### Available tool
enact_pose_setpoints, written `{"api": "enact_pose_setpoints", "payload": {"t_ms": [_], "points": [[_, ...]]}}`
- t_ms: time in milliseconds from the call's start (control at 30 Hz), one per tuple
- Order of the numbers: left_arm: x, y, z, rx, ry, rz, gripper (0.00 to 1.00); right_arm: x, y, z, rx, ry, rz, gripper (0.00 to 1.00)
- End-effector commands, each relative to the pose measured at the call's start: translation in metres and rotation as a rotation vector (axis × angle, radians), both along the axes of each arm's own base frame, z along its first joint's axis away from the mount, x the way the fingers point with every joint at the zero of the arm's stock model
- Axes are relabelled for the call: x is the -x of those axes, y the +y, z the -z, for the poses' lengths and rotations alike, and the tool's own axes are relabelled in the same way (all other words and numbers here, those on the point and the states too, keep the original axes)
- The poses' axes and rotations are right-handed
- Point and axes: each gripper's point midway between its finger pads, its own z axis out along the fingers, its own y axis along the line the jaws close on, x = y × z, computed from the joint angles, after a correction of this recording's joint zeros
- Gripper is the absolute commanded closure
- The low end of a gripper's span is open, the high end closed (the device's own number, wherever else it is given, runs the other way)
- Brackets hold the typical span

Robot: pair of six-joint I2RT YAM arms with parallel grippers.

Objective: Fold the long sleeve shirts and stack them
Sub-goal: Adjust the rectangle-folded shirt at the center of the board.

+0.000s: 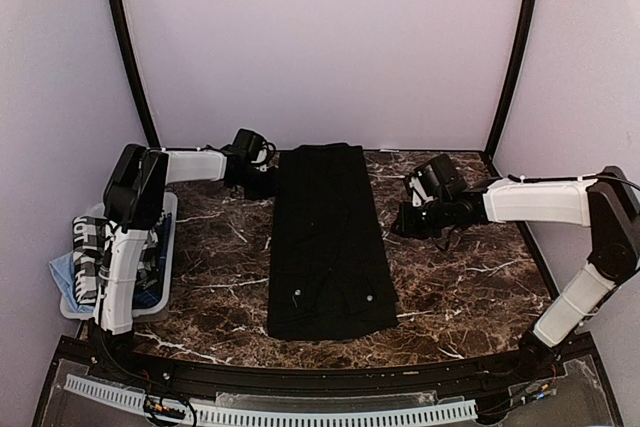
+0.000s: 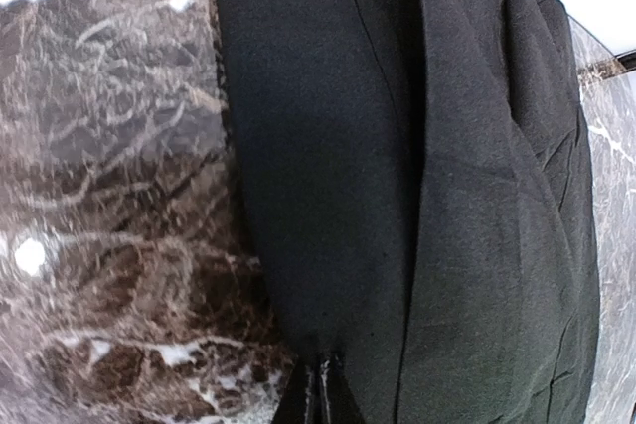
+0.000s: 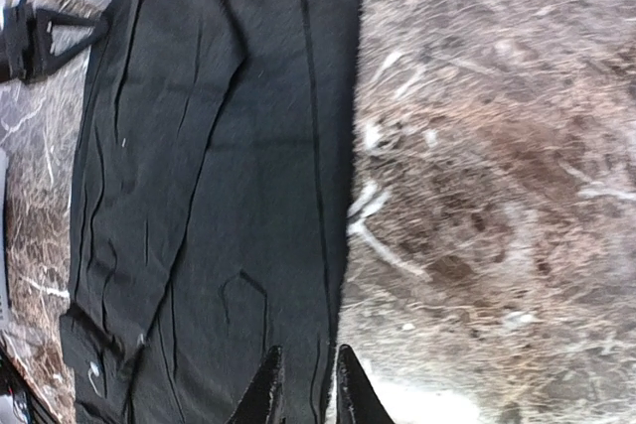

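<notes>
A plain black long sleeve shirt point(image 1: 325, 237) lies flat in the middle of the marble table, folded into a long narrow strip with small pale buttons near its front end. It also shows in the left wrist view point(image 2: 397, 196) and the right wrist view point(image 3: 219, 196). My left gripper point(image 1: 265, 184) sits at the shirt's far left edge, and in its wrist view point(image 2: 321, 389) the fingers are pressed together at the cloth's edge. My right gripper point(image 1: 400, 222) hovers by the shirt's right edge, and in its wrist view point(image 3: 303, 384) the fingers stand slightly apart and hold nothing.
A white slatted basket point(image 1: 165, 247) stands at the table's left edge behind the left arm, holding a checked cloth point(image 1: 90, 242) and a blue cloth point(image 1: 62, 272). Bare marble point(image 1: 470, 277) lies on both sides of the shirt. Pale walls enclose the back and sides.
</notes>
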Motion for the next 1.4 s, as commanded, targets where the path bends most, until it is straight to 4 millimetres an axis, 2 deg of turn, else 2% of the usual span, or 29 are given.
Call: {"api": "enact_pose_setpoints", "payload": {"t_ms": [0,67,167,367,400,433,467,500,533,567,600,633,667,767,900,1000,1167,1267,1367], "points": [[0.004,-0.010,-0.010,0.002,0.014,0.085,0.92,0.003,0.019,0.002,-0.003,-0.013,-0.035,0.84],[0.004,-0.010,-0.014,-0.005,0.017,0.087,0.87,0.012,0.025,0.010,0.010,0.002,-0.059,0.84],[0.004,-0.004,-0.027,-0.029,0.009,0.069,0.74,0.028,0.032,0.023,0.033,0.033,-0.096,0.84],[0.017,0.009,-0.069,-0.040,-0.013,0.034,0.60,0.069,0.044,0.045,0.088,0.090,-0.177,0.84],[0.024,0.012,-0.077,-0.031,-0.015,0.031,0.59,0.076,0.043,0.048,0.103,0.099,-0.183,0.84],[0.034,0.014,-0.069,-0.024,0.011,0.032,0.58,0.081,0.042,0.051,0.110,0.108,-0.186,0.84],[0.039,0.015,-0.084,-0.004,-0.009,0.030,0.57,0.087,0.042,0.053,0.113,0.116,-0.189,0.84],[0.051,0.015,-0.073,0.018,0.022,0.034,0.57,0.091,0.041,0.055,0.113,0.122,-0.190,0.84],[0.059,0.013,-0.087,0.057,0.011,0.048,0.57,0.095,0.041,0.057,0.110,0.130,-0.188,0.84],[0.072,0.015,-0.073,0.070,0.047,0.041,0.57,0.100,0.041,0.060,0.107,0.141,-0.189,0.83],[0.080,0.013,-0.085,0.104,0.036,0.055,0.58,0.105,0.042,0.063,0.106,0.152,-0.193,0.83],[0.093,0.017,-0.073,0.110,0.070,0.052,0.58,0.110,0.043,0.067,0.108,0.161,-0.199,0.83],[0.102,0.016,-0.080,0.134,0.068,0.062,0.58,0.115,0.043,0.073,0.117,0.174,-0.205,0.83],[0.138,0.018,-0.070,0.175,0.121,0.087,0.58,0.130,0.046,0.086,0.150,0.204,-0.224,0.83],[0.185,0.009,-0.060,0.186,0.180,0.158,0.59,0.148,0.058,0.092,0.173,0.228,-0.268,0.83],[0.221,-0.005,-0.049,0.180,0.230,0.226,0.59,0.151,0.061,0.087,0.219,0.211,-0.278,0.83],[0.250,-0.011,-0.045,0.155,0.259,0.253,0.59,0.141,0.055,0.065,0.270,0.160,-0.252,0.76],[0.261,-0.002,-0.041,0.132,0.273,0.234,0.59,0.145,0.057,0.056,0.268,0.157,-0.259,0.70],[0.271,0.007,-0.037,0.116,0.288,0.221,0.59,0.152,0.052,0.056,0.279,0.166,-0.254,0.60]]}}
